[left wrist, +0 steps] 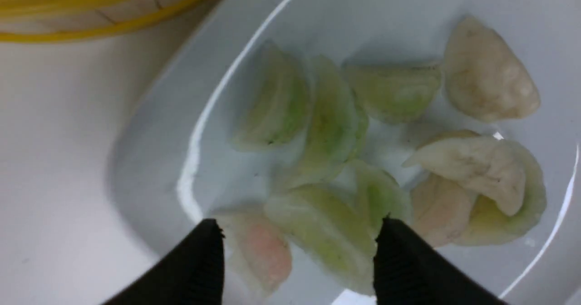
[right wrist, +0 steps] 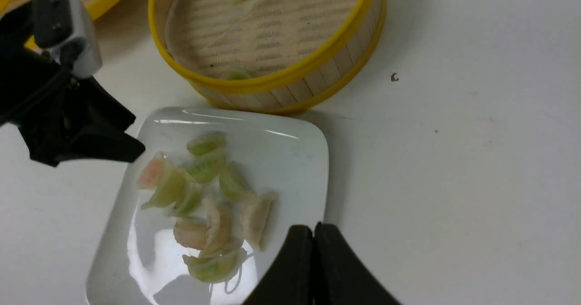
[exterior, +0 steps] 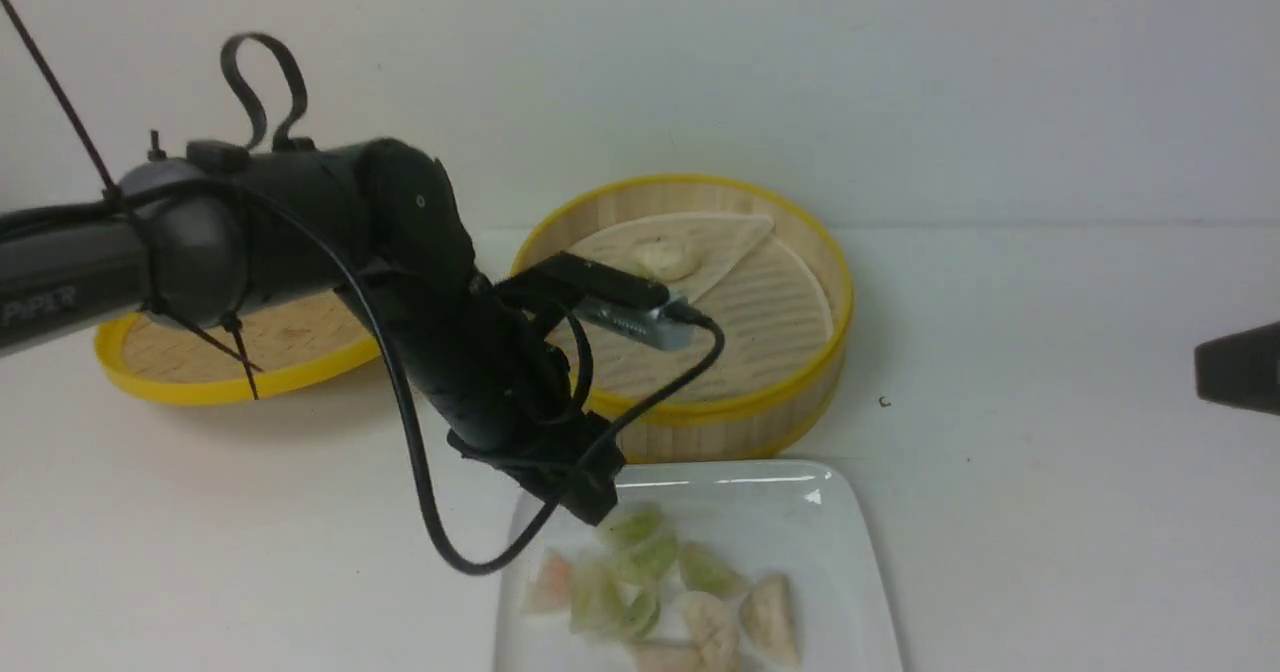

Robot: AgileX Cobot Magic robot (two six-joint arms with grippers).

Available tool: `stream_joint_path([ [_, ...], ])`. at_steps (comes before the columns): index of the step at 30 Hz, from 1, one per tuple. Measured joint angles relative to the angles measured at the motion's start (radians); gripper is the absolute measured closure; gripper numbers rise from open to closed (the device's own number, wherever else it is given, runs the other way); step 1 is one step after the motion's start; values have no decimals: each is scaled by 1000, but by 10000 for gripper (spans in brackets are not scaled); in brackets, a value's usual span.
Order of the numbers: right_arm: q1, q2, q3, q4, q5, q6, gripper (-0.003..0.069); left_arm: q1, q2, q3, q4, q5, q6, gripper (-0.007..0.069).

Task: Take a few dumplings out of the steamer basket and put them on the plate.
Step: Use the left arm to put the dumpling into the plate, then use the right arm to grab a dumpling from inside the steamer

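Observation:
Several dumplings [exterior: 652, 556], pale green, pinkish and cream, lie heaped on the white square plate [exterior: 810, 522] at the front. My left gripper [exterior: 598, 508] hangs open just above the plate's back-left part. In the left wrist view the left gripper [left wrist: 299, 230] is empty, with a green dumpling [left wrist: 327, 232] and a pink one [left wrist: 265, 250] lying below it. The steamer basket [exterior: 800, 252] stands behind the plate with at least two dumplings in it. My right gripper [right wrist: 313, 227] is shut and empty, raised well to the right of the plate.
The flat yellow-rimmed lid [exterior: 230, 357] lies at the back left, partly behind my left arm. A small dark speck [exterior: 884, 402] sits on the white table right of the basket. A white wall stands close behind. The right gripper [exterior: 1238, 367] shows at the far right edge.

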Motion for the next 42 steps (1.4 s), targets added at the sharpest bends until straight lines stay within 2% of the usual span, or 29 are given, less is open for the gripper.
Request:
stream_joint_path([
  [2,15,76,-59,34,23,-43,673,19,-60,-28,60,31,-70,377],
  [4,56,173,-130,46,37,-81,672,41,-151,-34,108,47,-108,517],
  [5,68,183,-144,46,38,-84,672,46,-171,-32,114,47,-108,529],
  [6,120,281,-207,33,38,-84,672,63,-254,-20,128,49,-126,594],
  [8,197,410,-305,-9,37,-48,670,80,-383,24,133,49,-135,622],
  [11,250,522,-394,-51,37,-7,668,85,-462,64,133,49,-145,631],
  [14,321,758,-595,-123,44,84,650,90,-603,161,133,45,-154,631],
  [17,347,916,-749,-143,83,113,615,90,-668,224,134,41,-162,631],
  [22,371,1243,-1125,-149,157,141,482,90,-729,291,158,52,-169,631],
  [24,371,1297,-1190,-151,158,156,448,90,-735,293,176,67,-176,631],
  [25,371,1373,-1273,-162,157,179,394,90,-742,297,206,89,-190,631],
  [31,371,1544,-1506,-217,165,248,225,90,-784,298,378,193,-310,631],
  [34,371,1587,-1548,-221,166,265,197,90,-814,298,433,205,-361,631],
  [39,371,1650,-1558,-238,168,283,191,90,-864,298,461,207,-389,631],
  [42,371,1678,-1562,-247,167,293,240,90,-899,298,473,208,-392,631],
])
